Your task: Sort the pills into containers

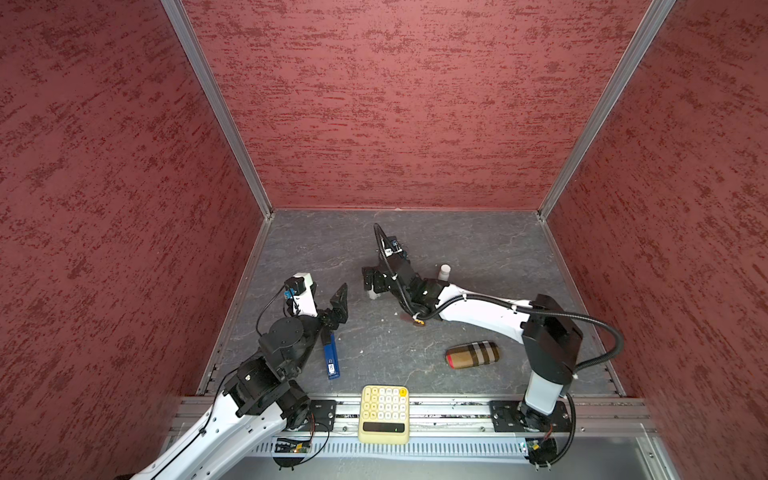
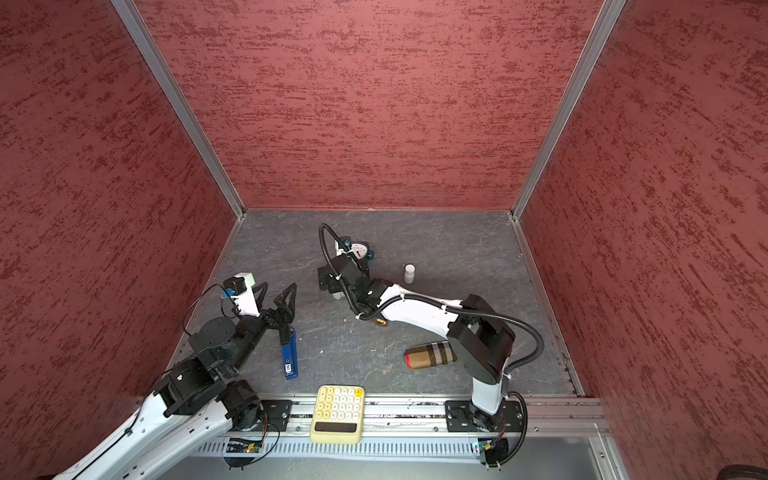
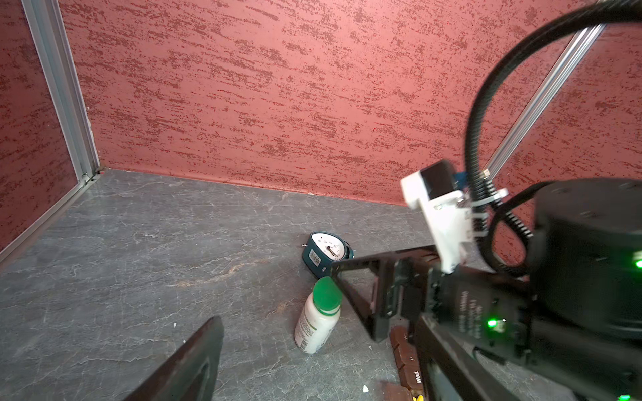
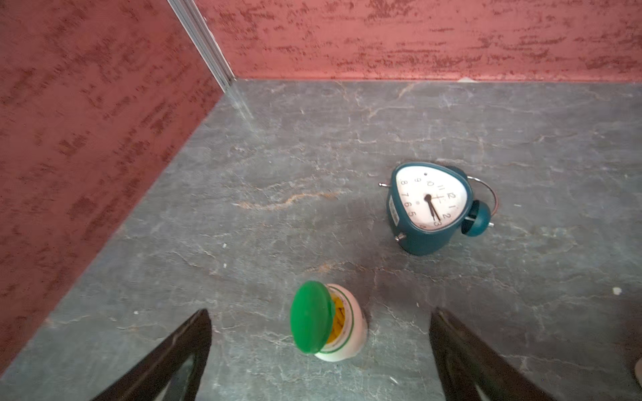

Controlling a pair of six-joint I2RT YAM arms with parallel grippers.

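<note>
Red bumpy walls stand around a grey, stone-look surface (image 1: pixel 478 245). The pills (image 4: pixel 337 321) are yellow and sit inside a small white bottle (image 4: pixel 349 338). Its green lid (image 4: pixel 309 317) is flipped up on its hinge. The bottle stands near the middle of the surface, close to a blue-green clock (image 4: pixel 429 208). The right claw (image 4: pixel 319 311) is wide apart with the bottle beyond and below its two fingers, and neither finger touches it. The left claw (image 2: pixel 277 291) is wide apart too and holds nothing. It hangs off to its own side, well away from the bottle. The containers (image 3: pixel 404 357) are a flat brown strip of little boxes with white letters. The strip lies under the right arm, so most of it is hidden, and I cannot tell if its lids are up or down. The pills look tiny, light and smooth, so I think they would roll and slip. Tipping them out may be easier than pinching one. The bottle is likely light, stiff plastic and easy to knock over. The best place to hold it looks like the round white body under the lid, not the floppy lid. The strip looks thin and may slide when pushed.
</note>
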